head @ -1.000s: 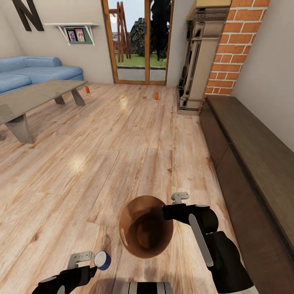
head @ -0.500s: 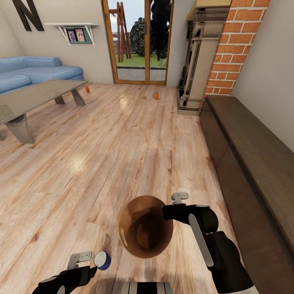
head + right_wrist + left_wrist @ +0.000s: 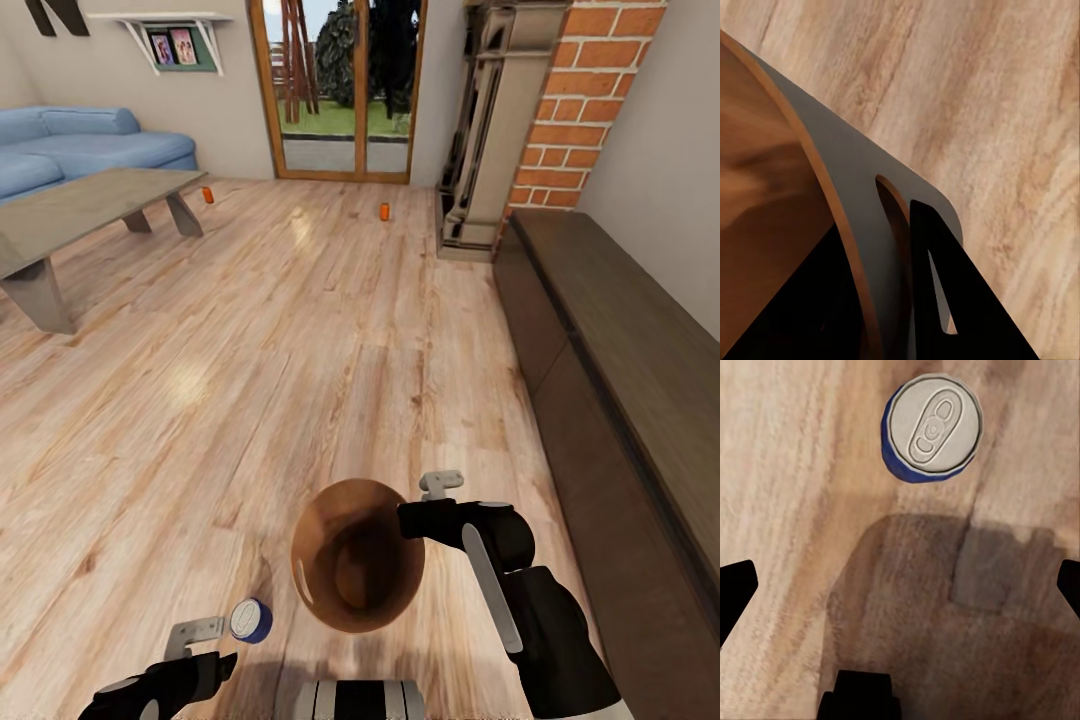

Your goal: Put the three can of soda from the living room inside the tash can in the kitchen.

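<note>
The right hand [image 3: 425,520] pinches the rim of the tapered, smooth brown wooden bin [image 3: 355,570]; the left hand [image 3: 205,640] is spread beside a blue, silver-topped can [image 3: 932,429] on the grained wood floor [image 3: 300,380]; two orange cylindrical cans [image 3: 384,211] stand far off.

bin rim [image 3: 832,176] pinched (dark fingers [image 3: 945,300]), wood floor [image 3: 1005,97]

Robot body: two glossy black arms, the right arm [image 3: 540,600] bulkier with a pale grey side stripe, each ending in light grey metal finger brackets; silver-and-black ribbed trunk segment [image 3: 362,698] between the arms.
</note>
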{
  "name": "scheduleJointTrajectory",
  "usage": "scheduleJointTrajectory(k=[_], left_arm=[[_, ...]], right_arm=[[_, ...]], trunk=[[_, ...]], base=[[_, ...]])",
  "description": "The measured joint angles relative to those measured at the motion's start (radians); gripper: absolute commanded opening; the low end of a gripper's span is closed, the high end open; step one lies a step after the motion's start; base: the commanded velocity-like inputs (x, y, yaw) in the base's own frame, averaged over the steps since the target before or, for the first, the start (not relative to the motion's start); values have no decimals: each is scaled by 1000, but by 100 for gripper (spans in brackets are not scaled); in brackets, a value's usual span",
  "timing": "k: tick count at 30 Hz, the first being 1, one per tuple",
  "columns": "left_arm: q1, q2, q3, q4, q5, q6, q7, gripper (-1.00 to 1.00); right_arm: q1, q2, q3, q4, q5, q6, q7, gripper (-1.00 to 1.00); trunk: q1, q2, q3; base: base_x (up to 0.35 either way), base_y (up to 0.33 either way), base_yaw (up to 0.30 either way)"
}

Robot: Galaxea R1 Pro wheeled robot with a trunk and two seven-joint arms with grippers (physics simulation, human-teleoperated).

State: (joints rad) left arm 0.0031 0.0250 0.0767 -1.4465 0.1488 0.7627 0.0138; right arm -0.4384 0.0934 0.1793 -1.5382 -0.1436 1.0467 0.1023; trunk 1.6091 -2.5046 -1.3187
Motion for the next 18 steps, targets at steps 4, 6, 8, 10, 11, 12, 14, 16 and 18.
scheduleJointTrajectory(k=[4,6,8,10,11,12,14,16,18], left_arm=[[0,1,0,0,0,0,0,100],[0,1,0,0,0,0,0,100],[0,1,0,0,0,0,0,100],[0,1,0,0,0,0,0,100],[0,1,0,0,0,0,0,100],[0,1,0,0,0,0,0,100],[0,1,0,0,0,0,0,100],[0,1,0,0,0,0,-1,100],[0,1,0,-1,0,0,-1,100]], right_arm=[[0,0,0,-1,0,0,0,-100],[0,0,0,-1,0,0,0,-100],[0,0,0,-2,2,0,0,-100],[0,0,-1,-2,1,0,0,-100],[0,0,-1,-2,0,0,0,-100],[0,0,-1,-2,-1,0,0,-100],[0,0,-1,-2,-1,0,0,-100],[0,0,-1,-2,0,0,0,-100],[0,0,-1,-2,1,0,0,-100]], trunk=[[2,-1,-15],[3,-1,-23],[3,-2,-27],[3,-2,-27],[3,-2,-27],[3,-2,-27],[3,-2,-27],[3,-2,-27],[3,-2,-27]], base=[[0,0,0],[0,0,0],[0,0,0],[0,0,0],[0,0,0],[0,0,0],[0,0,0],[0,0,0],[0,0,0]])
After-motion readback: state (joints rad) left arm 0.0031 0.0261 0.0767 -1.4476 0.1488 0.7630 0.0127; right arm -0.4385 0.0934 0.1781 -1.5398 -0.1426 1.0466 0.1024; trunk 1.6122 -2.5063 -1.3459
